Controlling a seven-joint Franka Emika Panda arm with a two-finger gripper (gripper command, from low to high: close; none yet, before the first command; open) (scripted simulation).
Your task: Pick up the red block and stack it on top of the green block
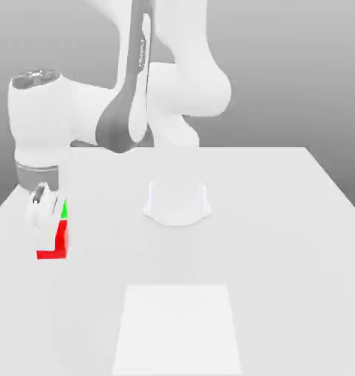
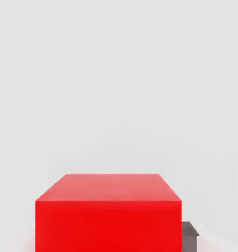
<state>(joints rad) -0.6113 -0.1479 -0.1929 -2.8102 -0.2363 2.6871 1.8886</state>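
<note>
Jaws of the gripper (image 1: pixel 45 209) are drawn in tight around the red block (image 1: pixel 58 241), which the hand view shows close up (image 2: pixel 108 214), a dark fingertip (image 2: pixel 189 235) pressed at its side. That squeeze is what carries the block. In the exterior view it sits at the exterior view's left edge of the white bench (image 1: pixel 283 242), with a sliver of the green block (image 1: pixel 63 211) just behind and above it, partly hidden. Whether red touches green I cannot tell. I judge the stacking not yet done.
</note>
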